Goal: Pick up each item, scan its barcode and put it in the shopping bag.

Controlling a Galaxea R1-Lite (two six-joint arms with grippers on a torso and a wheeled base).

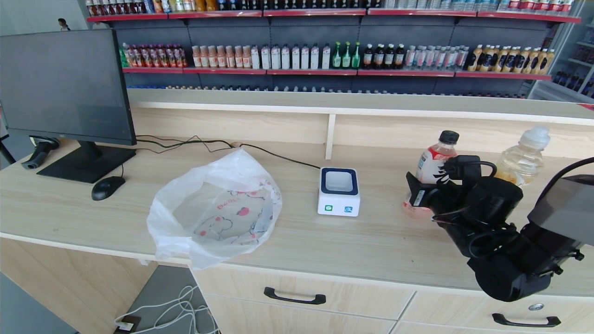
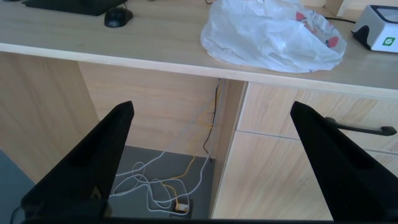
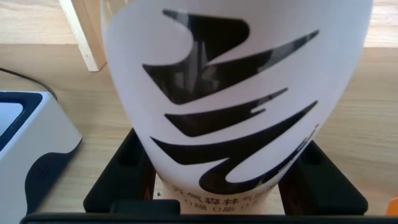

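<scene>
Left gripper [image 2: 212, 109]: fingers spread wide, holding nothing, hanging below the counter [image 1: 352, 241] edge and facing the cabinet front.

Shopping bag [image 1: 167, 218] sits open-mouthed near the front edge of the counter, left of centre. The white scanner [image 1: 338, 191] stands just to its right, apart from it.

Right gripper [image 3: 221, 180]: fingers closed against both sides of the pink drink bottle [image 1: 434, 160], low on its body. The bottle is upright with its base on the counter, right of the scanner.

A clear bottle [image 1: 522, 157] (yellowish liquid, white cap) stands a little farther back and to the right, apart from the pink one.

Far left: mouse [image 1: 107, 187], with the monitor [image 1: 65, 83] behind it. Beyond the counter are store shelves [image 1: 325, 72] lined with drinks.
</scene>
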